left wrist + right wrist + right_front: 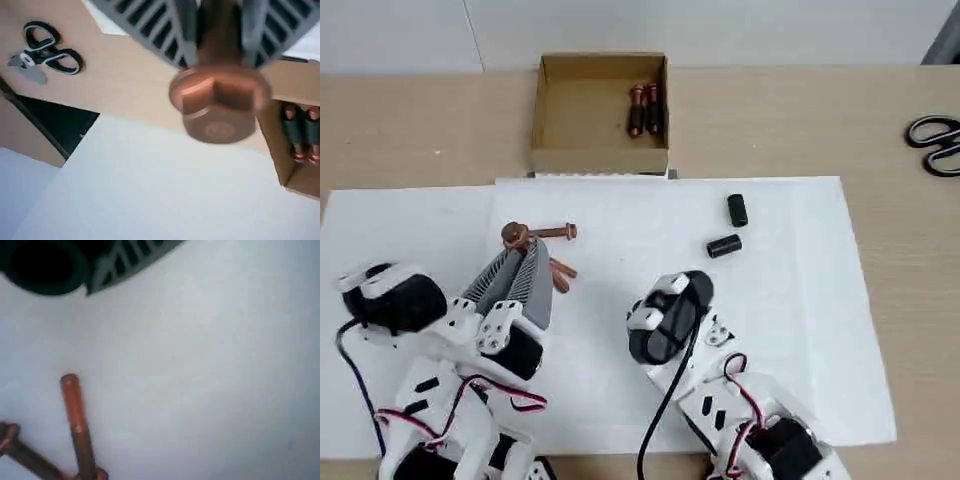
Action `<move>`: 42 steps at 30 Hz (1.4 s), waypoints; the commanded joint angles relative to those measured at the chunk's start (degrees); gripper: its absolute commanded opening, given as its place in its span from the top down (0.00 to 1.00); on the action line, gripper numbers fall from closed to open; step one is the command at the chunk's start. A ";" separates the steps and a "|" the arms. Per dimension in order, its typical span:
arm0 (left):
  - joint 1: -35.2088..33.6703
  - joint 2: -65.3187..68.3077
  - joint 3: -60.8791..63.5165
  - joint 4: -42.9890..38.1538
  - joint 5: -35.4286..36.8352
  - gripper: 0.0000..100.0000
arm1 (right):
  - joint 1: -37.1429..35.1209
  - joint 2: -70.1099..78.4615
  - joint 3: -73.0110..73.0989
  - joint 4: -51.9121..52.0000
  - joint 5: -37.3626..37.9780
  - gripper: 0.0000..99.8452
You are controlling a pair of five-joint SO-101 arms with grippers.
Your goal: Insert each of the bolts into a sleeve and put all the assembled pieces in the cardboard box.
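Left jaws — gripping bolt (pixel 220 100) | right jaws — gripping sleeve (pixel 42 262) | white paper (pixel 800 300), tan table (pixel 420 120)

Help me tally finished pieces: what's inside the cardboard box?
Two sleeved bolts lie side by side near the cardboard box's right wall in the high view; the sleeves cover their middles.

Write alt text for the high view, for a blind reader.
Seen from above, the left gripper holds a copper bolt over white paper, with loose bolts beside it and two black sleeves to the right. Beyond the paper, a cardboard box holds two assembled pieces.
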 commanded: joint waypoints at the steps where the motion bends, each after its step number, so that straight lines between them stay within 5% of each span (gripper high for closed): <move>1: 4.22 -0.53 0.31 -1.49 2.73 1.00 | -1.63 -0.48 0.79 -2.68 0.26 1.00; 13: 12.40 -0.44 4.18 -1.67 3.87 1.00 | -1.71 -0.40 6.33 -11.47 0.26 1.00; 26: 12.66 -0.53 10.07 -1.93 3.78 0.99 | -5.85 -0.48 5.89 -10.95 0.26 1.00; 42: 12.31 -0.53 17.80 -16.00 0.18 0.99 | -5.76 -0.48 4.84 -10.86 -2.90 1.00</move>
